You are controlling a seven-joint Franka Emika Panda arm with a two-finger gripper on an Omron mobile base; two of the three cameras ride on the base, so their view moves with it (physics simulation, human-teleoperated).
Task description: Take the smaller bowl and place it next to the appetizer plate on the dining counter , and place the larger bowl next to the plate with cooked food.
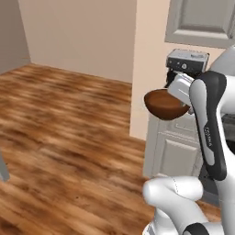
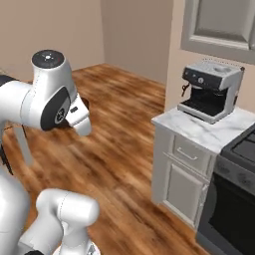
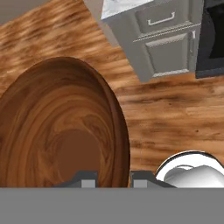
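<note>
The smaller bowl [image 1: 163, 105] is glossy reddish-brown and hangs in the air over the wooden floor, tilted, to the left of my forearm. My gripper [image 1: 176, 96] is shut on its right rim. In the hand view the bowl's wood-grained inside [image 3: 61, 135] spreads over the left half. Its rim runs down between the two dark fingertips of the gripper [image 3: 113, 180], one finger inside the bowl and one outside.
A silver coffee machine [image 2: 209, 89] stands on a marble-topped grey cabinet [image 2: 184, 164], with a dark stove [image 2: 234, 199] to its right and a wall cabinet [image 2: 219, 25] above. Open wooden floor [image 1: 59, 137] lies to the left. A thin grey leg [image 1: 3, 167] stands at the left edge.
</note>
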